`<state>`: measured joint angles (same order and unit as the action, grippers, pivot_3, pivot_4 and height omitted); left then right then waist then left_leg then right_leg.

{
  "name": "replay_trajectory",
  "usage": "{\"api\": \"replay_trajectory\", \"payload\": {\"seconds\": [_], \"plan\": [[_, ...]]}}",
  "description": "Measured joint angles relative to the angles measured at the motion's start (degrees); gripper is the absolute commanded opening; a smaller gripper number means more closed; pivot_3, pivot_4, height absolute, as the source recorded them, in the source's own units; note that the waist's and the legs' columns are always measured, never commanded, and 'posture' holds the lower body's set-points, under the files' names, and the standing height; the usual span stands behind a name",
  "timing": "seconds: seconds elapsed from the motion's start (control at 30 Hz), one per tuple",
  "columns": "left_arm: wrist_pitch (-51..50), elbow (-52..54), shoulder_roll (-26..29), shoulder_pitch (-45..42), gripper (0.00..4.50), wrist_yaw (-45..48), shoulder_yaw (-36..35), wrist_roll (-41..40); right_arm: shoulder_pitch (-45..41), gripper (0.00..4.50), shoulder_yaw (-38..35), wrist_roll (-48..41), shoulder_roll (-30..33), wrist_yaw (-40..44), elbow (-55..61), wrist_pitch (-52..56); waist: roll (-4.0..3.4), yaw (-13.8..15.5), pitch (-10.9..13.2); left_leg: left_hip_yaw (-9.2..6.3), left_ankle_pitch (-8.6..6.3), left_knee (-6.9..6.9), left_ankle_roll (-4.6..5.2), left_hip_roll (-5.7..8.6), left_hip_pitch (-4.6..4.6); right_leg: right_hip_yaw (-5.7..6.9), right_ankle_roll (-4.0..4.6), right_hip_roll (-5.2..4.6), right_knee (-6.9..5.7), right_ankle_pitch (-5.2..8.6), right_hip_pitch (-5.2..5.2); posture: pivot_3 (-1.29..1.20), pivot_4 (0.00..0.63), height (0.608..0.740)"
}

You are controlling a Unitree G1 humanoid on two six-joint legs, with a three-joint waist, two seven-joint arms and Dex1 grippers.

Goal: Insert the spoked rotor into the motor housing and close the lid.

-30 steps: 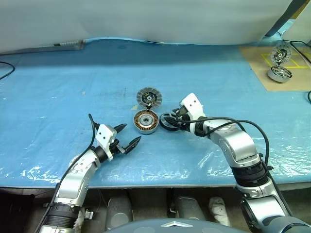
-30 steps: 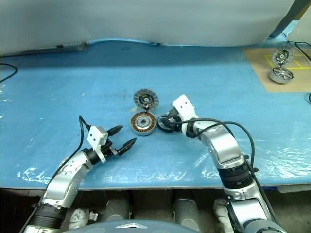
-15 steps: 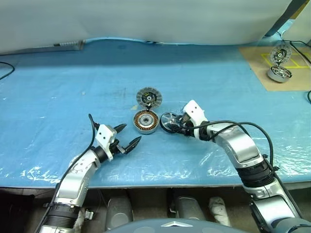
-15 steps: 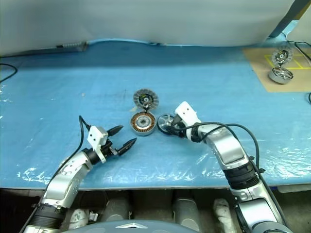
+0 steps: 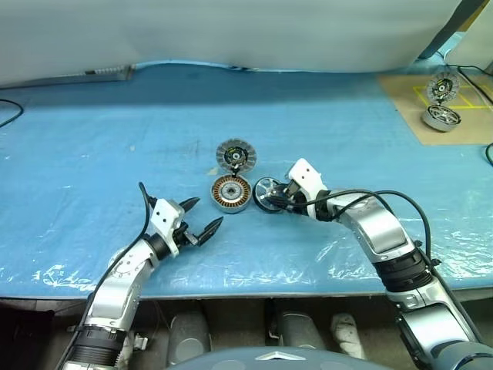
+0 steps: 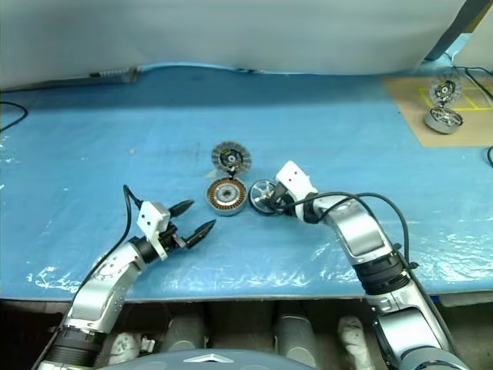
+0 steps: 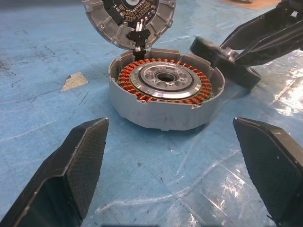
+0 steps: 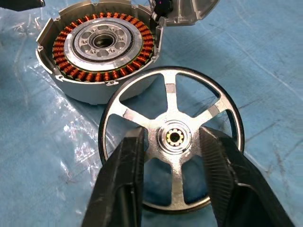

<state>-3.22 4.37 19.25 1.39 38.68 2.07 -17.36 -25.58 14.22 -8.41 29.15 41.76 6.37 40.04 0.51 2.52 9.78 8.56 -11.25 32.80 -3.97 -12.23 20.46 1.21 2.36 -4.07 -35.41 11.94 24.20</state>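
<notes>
Blue plastic sheeting (image 5: 92, 131) is covering a long table, wrinkling and shining along its near edge. Near the middle, the round squat silver motor housing (image 5: 231, 193), ringed with copper-coloured windings, is sitting upright and uncovered. Its round flat grey lid (image 5: 236, 154), segmented and dark-centred, is standing open at the housing's far edge, seemingly joined there by a small dark hinge. Just to the right, close against the housing wall, the small shiny silver spoked rotor (image 8: 171, 141) with a dark rim is lying on the sheet. The right gripper (image 8: 171, 161) is reaching over it, its two black fingers (image 8: 124, 165) straddling the central hub, narrowly parted; whether they are pressing it I cannot tell. The left gripper (image 5: 202, 217) is hovering nearer the table edge, spread wide and empty, pointing toward the housing.
</notes>
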Motion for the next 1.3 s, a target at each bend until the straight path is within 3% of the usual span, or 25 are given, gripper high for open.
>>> {"api": "replay_trajectory", "payload": {"seconds": [0.13, 0.5, 0.93, 1.3], "plan": [[0.0, 0.5, 0.0, 0.4, 4.5, 0.0, 0.0, 0.0, 0.5, 1.28, 0.0, 0.1, 0.2, 0.0, 1.0, 0.5, 0.0, 0.1, 0.0, 0.0, -0.01, 0.0, 0.02, 0.01, -0.34, -0.01, -0.31, -0.01, 0.0, 0.18, -0.12, 0.0, 0.15, 0.74], [0.0, 0.6, 0.0, 0.4, 4.5, 0.0, 0.0, 0.0, -0.8, 1.24, -2.3, -4.8, 2.0, 3.5, 6.7, 5.0, -0.01, -0.1, 0.0, 0.01, -0.01, -0.22, 0.01, 0.01, -0.23, 0.0, -0.01, 0.04, 0.22, 0.01, 0.0, 0.0, 0.15, 0.74], [0.5, 0.6, 0.1, 0.6, 4.5, 0.0, -0.1, 0.1, -12.8, 1.24, 5.6, -5.2, -8.8, -1.0, 9.6, 11.2, -0.02, 0.1, 0.0, 0.01, 0.0, -0.28, -0.03, -0.19, -0.24, -0.02, 0.07, 0.26, 0.25, 0.05, 0.04, 0.0, 0.15, 0.74], [0.8, 0.6, 0.1, 0.7, 4.5, -0.2, -0.1, 0.2, -13.3, 1.24, 8.5, -1.4, -9.0, -2.8, 2.1, 8.6, -0.02, 0.2, 0.0, 0.01, 0.01, -0.36, -0.04, -0.28, -0.21, -0.02, 0.08, 0.37, 0.33, 0.05, 0.05, 0.0, 0.15, 0.74]]}}
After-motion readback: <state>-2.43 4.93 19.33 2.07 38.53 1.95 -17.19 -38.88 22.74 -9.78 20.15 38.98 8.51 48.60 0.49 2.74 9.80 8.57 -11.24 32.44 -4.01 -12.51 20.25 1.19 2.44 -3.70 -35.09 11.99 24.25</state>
